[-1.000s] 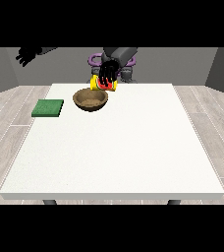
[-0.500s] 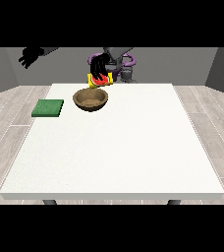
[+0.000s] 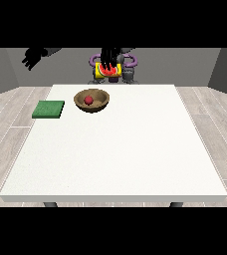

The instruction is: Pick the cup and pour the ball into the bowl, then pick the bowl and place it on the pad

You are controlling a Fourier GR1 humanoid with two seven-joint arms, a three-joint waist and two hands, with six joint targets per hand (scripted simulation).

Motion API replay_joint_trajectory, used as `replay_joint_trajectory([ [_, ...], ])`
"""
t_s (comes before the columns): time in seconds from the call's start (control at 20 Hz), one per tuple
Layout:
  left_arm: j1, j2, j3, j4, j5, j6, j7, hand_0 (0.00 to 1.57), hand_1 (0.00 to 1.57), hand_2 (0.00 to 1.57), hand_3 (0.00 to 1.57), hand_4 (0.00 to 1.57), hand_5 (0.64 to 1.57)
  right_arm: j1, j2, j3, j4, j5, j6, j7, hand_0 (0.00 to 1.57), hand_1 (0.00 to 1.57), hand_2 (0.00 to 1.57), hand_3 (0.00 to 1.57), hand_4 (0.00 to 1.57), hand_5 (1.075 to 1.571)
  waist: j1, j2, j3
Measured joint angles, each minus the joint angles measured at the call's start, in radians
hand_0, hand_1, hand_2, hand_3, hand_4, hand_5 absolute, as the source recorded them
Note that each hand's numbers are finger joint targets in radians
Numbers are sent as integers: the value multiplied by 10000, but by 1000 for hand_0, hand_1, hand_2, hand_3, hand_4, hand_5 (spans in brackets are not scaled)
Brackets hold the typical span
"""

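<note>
red ball point(image 3: 88, 100) already in the wooden bowl point(image 3: 101, 104), near the far left of the white table point(image 3: 135, 149); pour judged done. yellow cup point(image 3: 107, 70) raised above the far table edge, tilted, held in the hand at the view's right point(image 3: 109, 58), fingers wrapped over it from above. hand at the view's left point(image 3: 32, 59) up and off to the side, well apart from everything, fingers spread, holding nothing. green pad point(image 3: 49, 109) flat, just left of bowl, not touching. risks ahead, as judgement: cup put down too close behind bowl, crowding the next grasp; bowl tipped on lifting, ball rolling out; bowl landing half off the pad. nothing between bowl and pad; short clear path.
</note>
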Motion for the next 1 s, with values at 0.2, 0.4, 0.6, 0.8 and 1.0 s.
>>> replay_joint_trajectory([
  [0.2, 623, 564, 1859, -1000, 1993, 1006, -989, 423, 423, 143, 14, 1223, 1537, 269, 109, -50, -103, 95, -340, 23, 0, 0, 0, 106, 780, 1558, 582, -230, -45],
  [0.4, 865, 749, 4040, -2058, 4518, 1418, -1884, 0, 0, 0, 0, 1120, 1570, 353, 408, 40, -174, 236, -712, -4, 0, 0, 0, 0, 788, 1555, 1104, -208, -108],
  [0.6, 1134, 897, 6036, -2947, 7231, 857, -2794, 0, 0, 0, 0, 1049, 1567, 536, 757, 138, -154, 486, -1183, -145, 0, 0, 0, 0, 781, 1560, 1622, -44, -110],
  [0.8, 1395, 1561, 7672, -3387, 9645, -730, -3617, 0, 0, 0, 0, 1053, 1563, 759, 1361, 281, -158, 658, -1713, -324, 0, 0, 0, 0, 728, 1566, 2009, 190, -60],
  [1.0, 1615, 2471, 8924, -3406, 11390, -2384, -4095, 0, 0, 0, 0, 1050, 1559, 936, 2001, 424, -115, 830, -2140, -879, 0, 0, 0, 0, 735, 1566, 2279, 639, -19],
])
